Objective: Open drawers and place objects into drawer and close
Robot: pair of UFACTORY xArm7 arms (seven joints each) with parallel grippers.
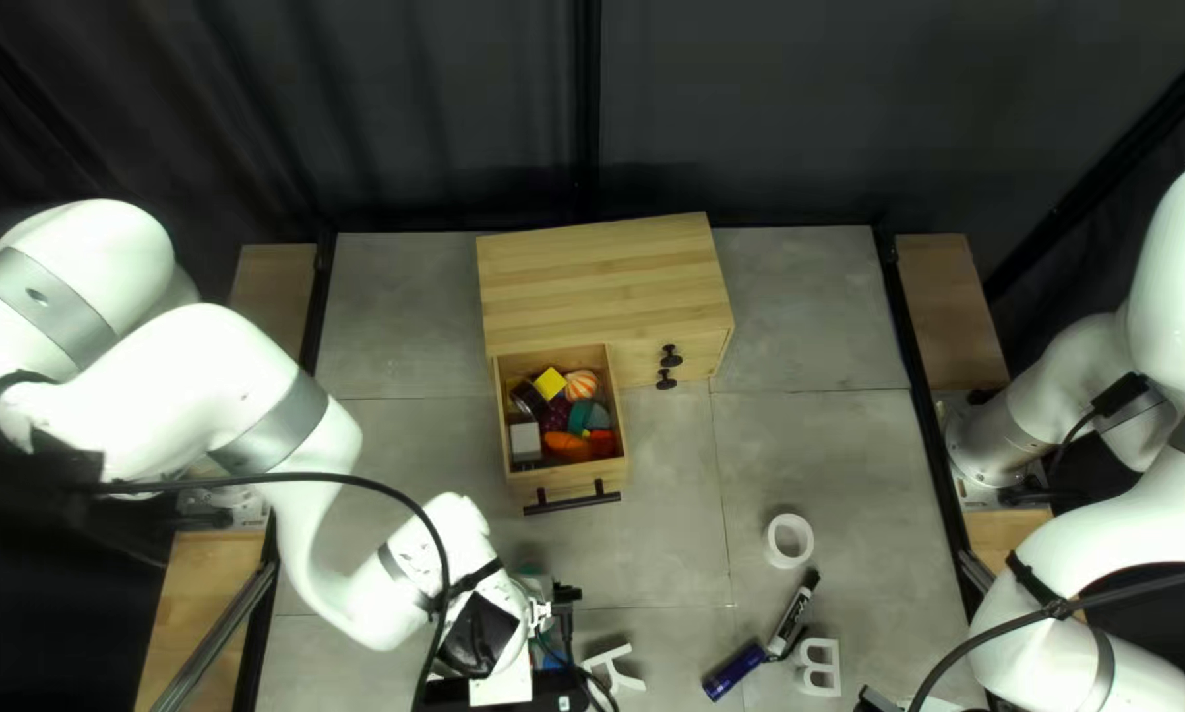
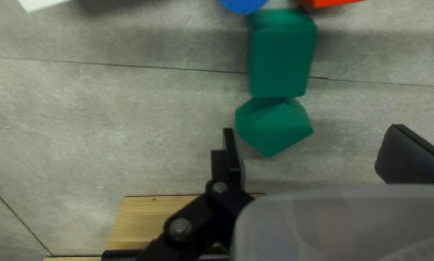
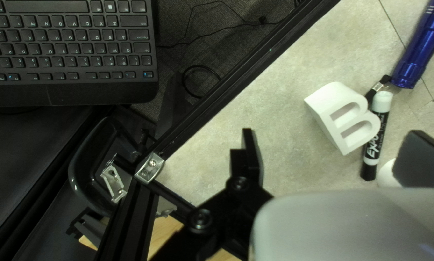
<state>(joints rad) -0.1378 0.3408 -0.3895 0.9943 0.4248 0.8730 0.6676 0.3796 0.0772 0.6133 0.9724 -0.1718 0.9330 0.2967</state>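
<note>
In front of the drawer point(image 1: 566, 489), the left gripper point(image 1: 565, 607) stands wide, green gem point(image 2: 274, 126) between its jaws; farther right, the right gripper point(image 1: 875, 702) is wide too.

The left arm point(image 1: 223, 369) and right arm point(image 1: 1107, 534) are cased in smooth, rounded white shells, ringed by grey bands point(image 1: 289, 425). Black straps point(image 1: 489, 571) are wrapped around both, and black cables point(image 1: 381, 485) are strung alongside. On the left gripper point(image 1: 566, 600) and right gripper point(image 1: 873, 700), black links point(image 2: 200, 212) are fitted with round metallic screws point(image 2: 180, 228).
</note>
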